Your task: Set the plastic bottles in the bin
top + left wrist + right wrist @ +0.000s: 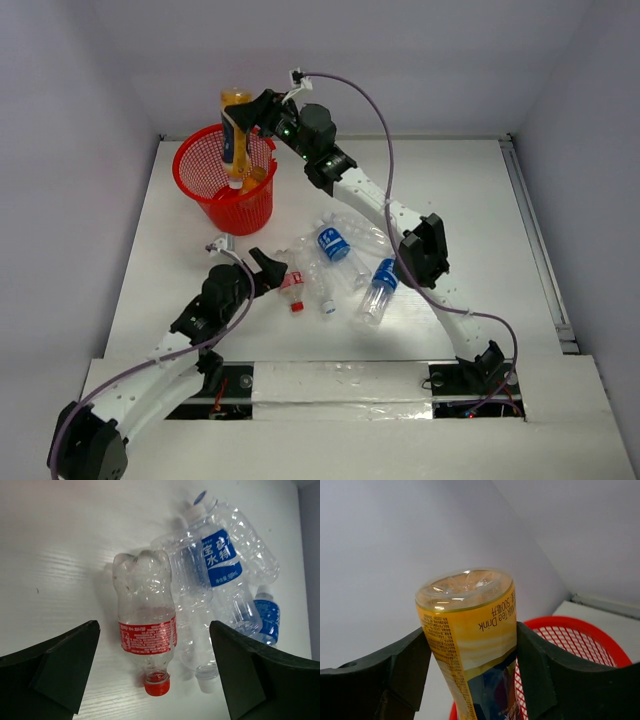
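Note:
My right gripper (pixel 243 128) is shut on the orange bottle (pixel 236 125), held cap down over the red mesh bin (pixel 205 165); the wrist view shows its yellow label (pixel 475 635) between the fingers and the bin's rim (pixel 600 635) below. Another orange bottle lies inside the bin (pixel 250 182). My left gripper (pixel 272 270) is open above the table, its jaws wide on either side of a clear bottle with red label and cap (pixel 146 635), not touching it. Clear bottles with blue labels (pixel 220 557) lie beside it, also in the top view (pixel 333 243).
A further blue-labelled bottle (pixel 379 290) lies to the right of the pile. The table's right edge has a metal rail (pixel 535 230). White walls stand behind and beside the table.

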`<state>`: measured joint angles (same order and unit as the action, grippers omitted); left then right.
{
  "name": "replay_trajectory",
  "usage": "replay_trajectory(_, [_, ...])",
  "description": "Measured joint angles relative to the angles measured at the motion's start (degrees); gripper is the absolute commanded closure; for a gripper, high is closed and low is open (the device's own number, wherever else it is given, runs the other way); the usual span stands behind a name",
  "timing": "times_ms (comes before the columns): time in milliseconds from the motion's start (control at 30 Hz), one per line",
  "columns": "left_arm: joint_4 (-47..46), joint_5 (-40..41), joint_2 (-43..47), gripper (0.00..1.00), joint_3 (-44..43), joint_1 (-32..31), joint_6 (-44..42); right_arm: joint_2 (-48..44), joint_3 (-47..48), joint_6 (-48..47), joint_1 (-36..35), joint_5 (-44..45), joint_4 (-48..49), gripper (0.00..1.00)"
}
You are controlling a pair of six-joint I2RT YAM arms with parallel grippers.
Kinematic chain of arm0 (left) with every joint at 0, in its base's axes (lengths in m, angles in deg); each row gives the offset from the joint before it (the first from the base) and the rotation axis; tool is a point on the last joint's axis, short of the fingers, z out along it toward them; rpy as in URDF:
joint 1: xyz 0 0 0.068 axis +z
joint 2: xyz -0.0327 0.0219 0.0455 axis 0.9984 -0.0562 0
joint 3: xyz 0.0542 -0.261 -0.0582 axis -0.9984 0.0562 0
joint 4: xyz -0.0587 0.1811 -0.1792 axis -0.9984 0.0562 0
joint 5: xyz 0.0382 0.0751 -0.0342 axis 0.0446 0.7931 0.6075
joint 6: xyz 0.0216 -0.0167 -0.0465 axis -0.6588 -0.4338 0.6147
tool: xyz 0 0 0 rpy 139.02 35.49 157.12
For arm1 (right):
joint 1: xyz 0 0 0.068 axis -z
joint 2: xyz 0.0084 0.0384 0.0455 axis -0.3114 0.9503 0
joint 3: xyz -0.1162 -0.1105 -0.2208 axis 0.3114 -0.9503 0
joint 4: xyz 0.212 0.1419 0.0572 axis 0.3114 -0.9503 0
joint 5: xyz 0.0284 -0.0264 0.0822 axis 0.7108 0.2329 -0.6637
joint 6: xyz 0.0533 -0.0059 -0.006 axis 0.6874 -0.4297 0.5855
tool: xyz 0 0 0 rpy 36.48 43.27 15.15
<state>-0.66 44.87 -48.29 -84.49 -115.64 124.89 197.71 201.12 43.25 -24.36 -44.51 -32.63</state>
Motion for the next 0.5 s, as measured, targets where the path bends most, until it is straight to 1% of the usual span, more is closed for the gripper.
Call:
replay_trajectory(33, [-0.76,-0.02,-1.29,0.08,0.22,-0.74,0.28,0.5,-0.02,-0.13,-0.17,-0.02,-0.35,0.25])
replay_trajectory(100, [-2.56,0.07,-4.57,0.08,0.28,-2.12,0.57,1.16,-0.15,-0.28,-0.35,-0.22,-1.05,0.18])
replay_trajectory(133, [-3.43,0.28,-6.25,0.08,0.28,-2.95,0.72,1.2,-0.31,-0.42,-0.39,-0.37,-1.29,0.1])
replay_trajectory(200, [-4.7,0.96,-8.76,0.08,0.28,-4.09,0.87,1.18,-0.31,-1.07,-0.55,-0.59,-1.4,0.05])
replay_trajectory(233, [-5.38,1.36,-9.81,0.08,0.28,-4.59,0.92,1.14,-0.31,-1.33,-0.63,-0.7,-1.31,0.01])
replay_trajectory(400, [-9.01,3.41,-15.08,0.09,0.28,-5.55,0.96,-0.52,-2.43,-3.67,-0.66,-1.18,-1.81,0.0])
replay_trajectory(433, [-9.66,3.85,-16.17,0.1,0.28,-5.57,0.94,-1.53,-3.93,-4.33,-0.66,-1.38,-2.01,0.01])
replay_trajectory(500, [-10.93,4.87,-18.6,0.11,0.17,-5.57,0.9,-4.5,-8.28,-5.53,-0.68,-1.79,-2.29,0.04])
